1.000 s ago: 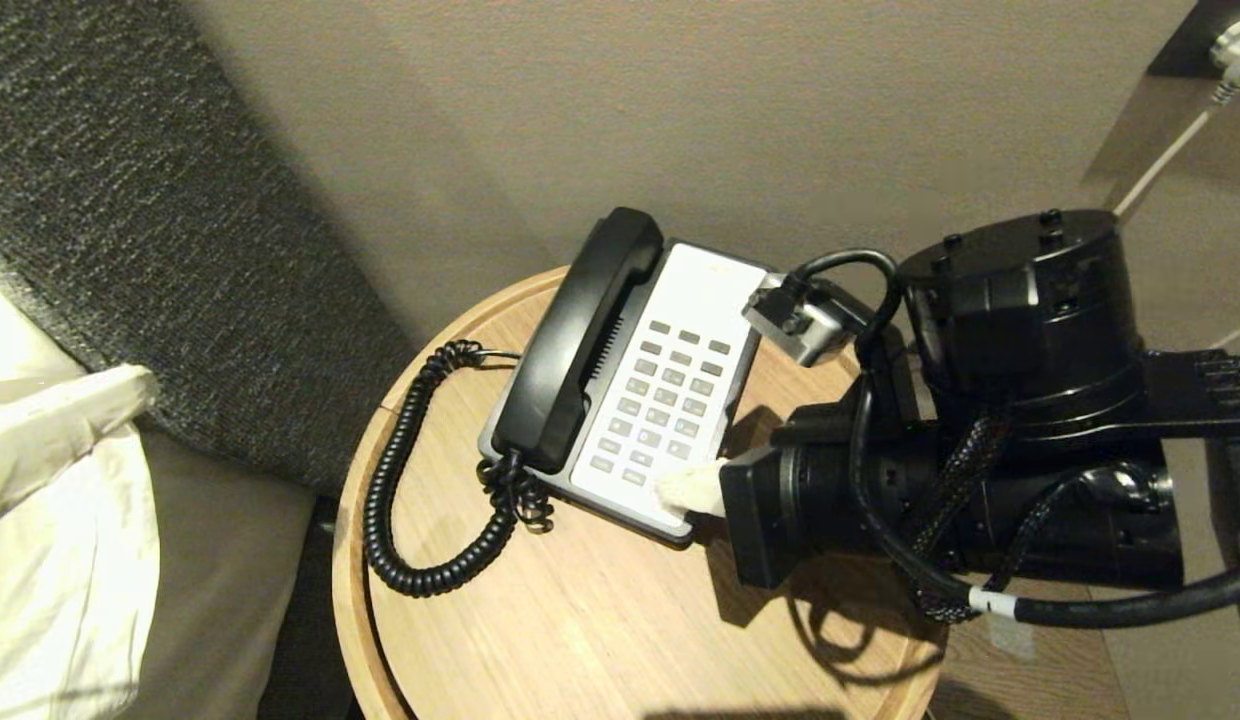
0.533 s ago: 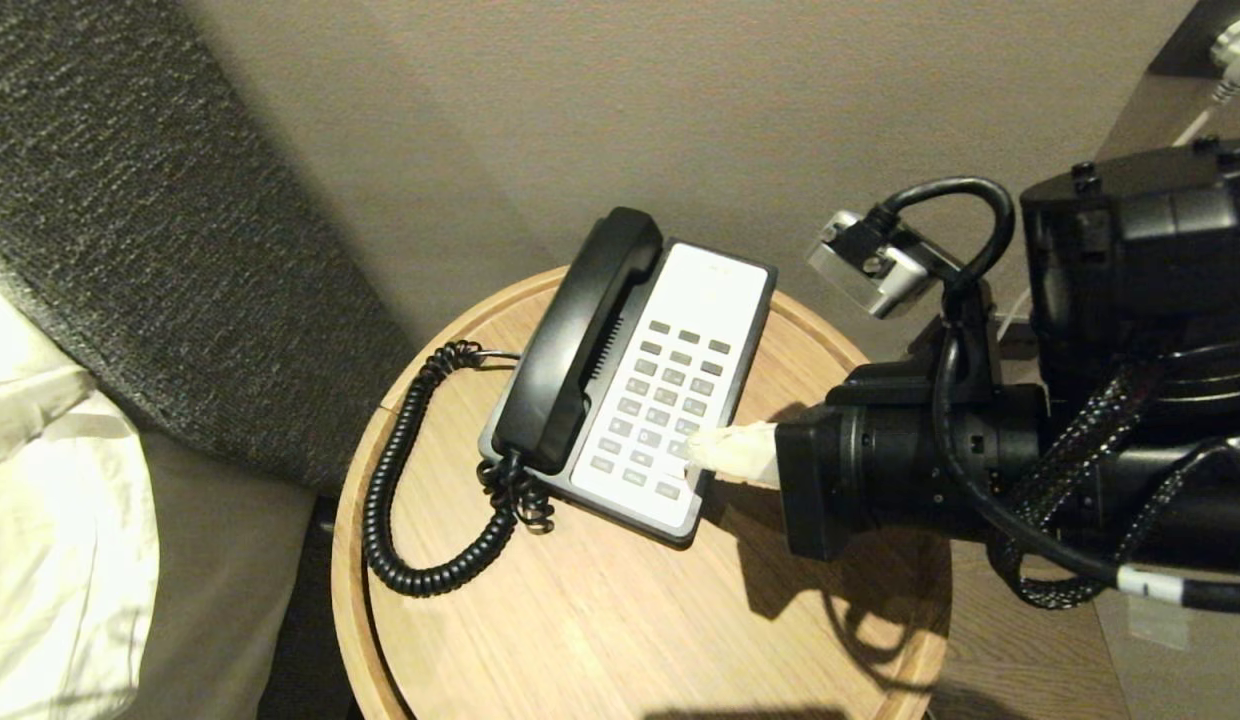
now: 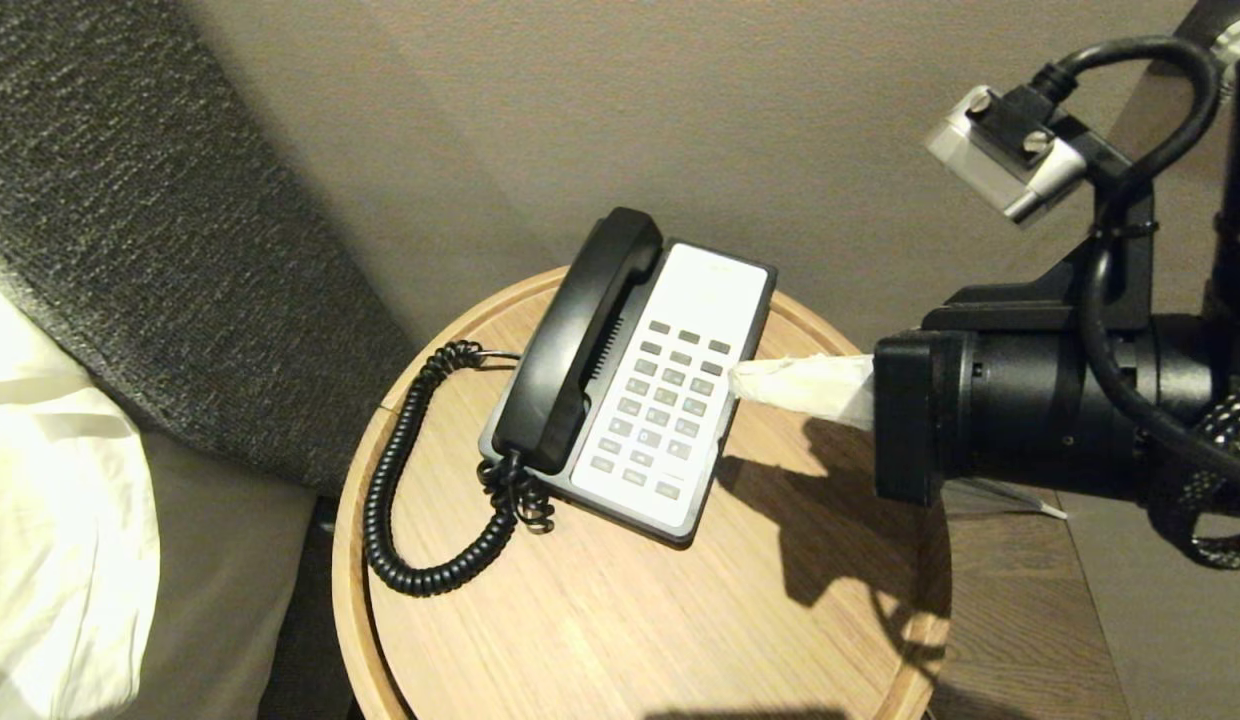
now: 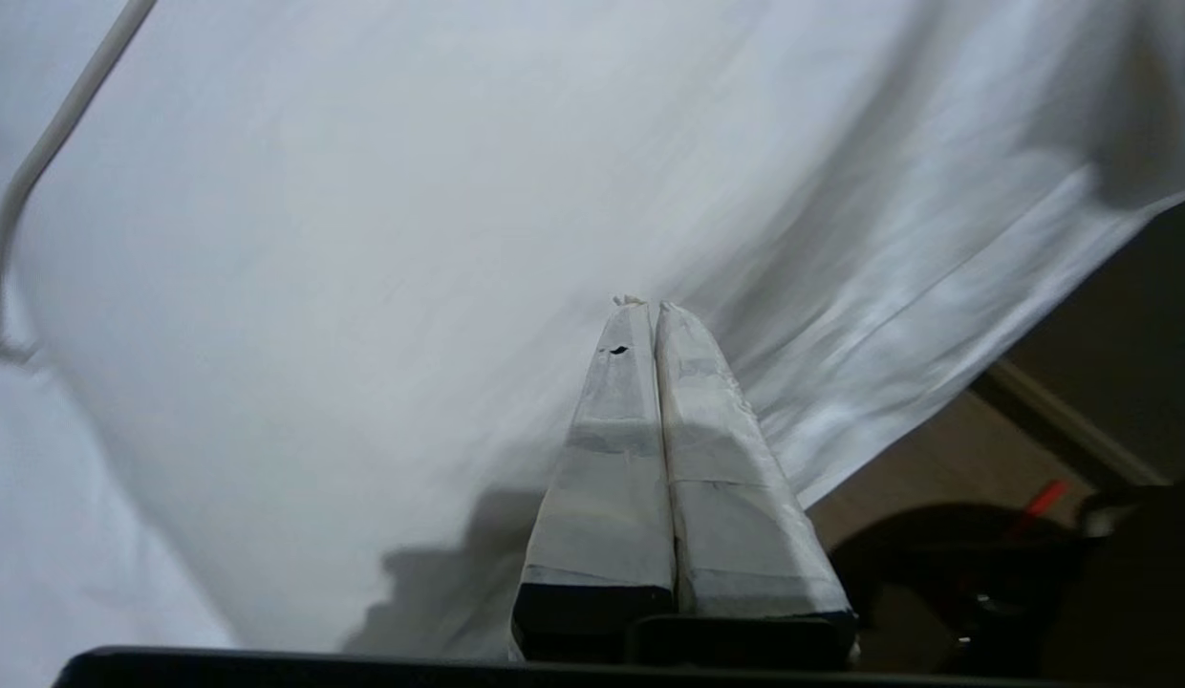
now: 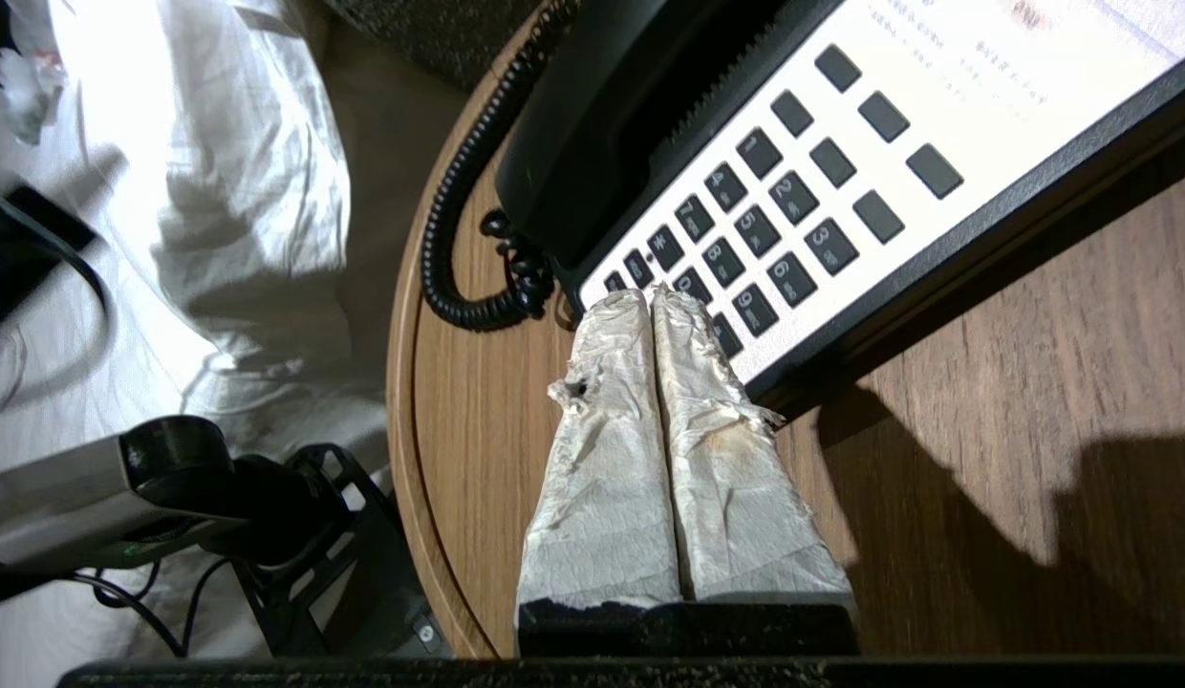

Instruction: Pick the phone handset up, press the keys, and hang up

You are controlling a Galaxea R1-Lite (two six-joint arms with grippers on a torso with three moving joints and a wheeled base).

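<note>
Phone handset [image 3: 578, 340] sits cradled on phone base [image 3: 680, 400], frame centre. Right gripper [image 3: 742, 380] pinched closed, empty, at keypad's right edge. Left gripper [image 4: 647, 306] closed, facing white cloth. You grab handset mid-shaft: rigid, light, smooth plastic; coiled cord [image 3: 410, 500] will tug.

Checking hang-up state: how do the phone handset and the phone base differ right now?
The phone handset is all black and narrow; the phone base is wider, with a white face and grey keys. The handset lies cradled on the base's left side; the base sits on the round table. Both lie at the same slant.
</note>
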